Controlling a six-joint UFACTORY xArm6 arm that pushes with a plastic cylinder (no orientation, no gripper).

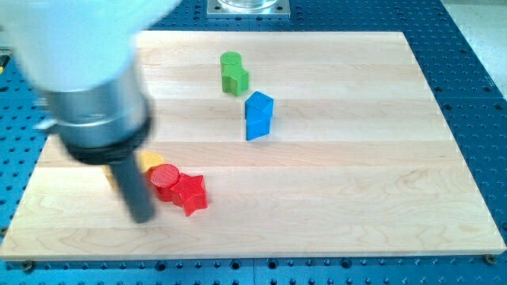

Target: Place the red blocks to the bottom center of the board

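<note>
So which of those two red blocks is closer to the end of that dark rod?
The round red cylinder. It sits just to the view's right of my tip, while the red star lies beyond it, further toward the view's right.

Lab: blue perforated bench (467,55), wooden board (356,182)

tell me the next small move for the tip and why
Probably a short push toward the view's right. My tip sits just left of the red cylinder and red star block, which touch each other in the board's lower left. Bottom center lies to their right, so pushing from this side should slide both that way.
</note>
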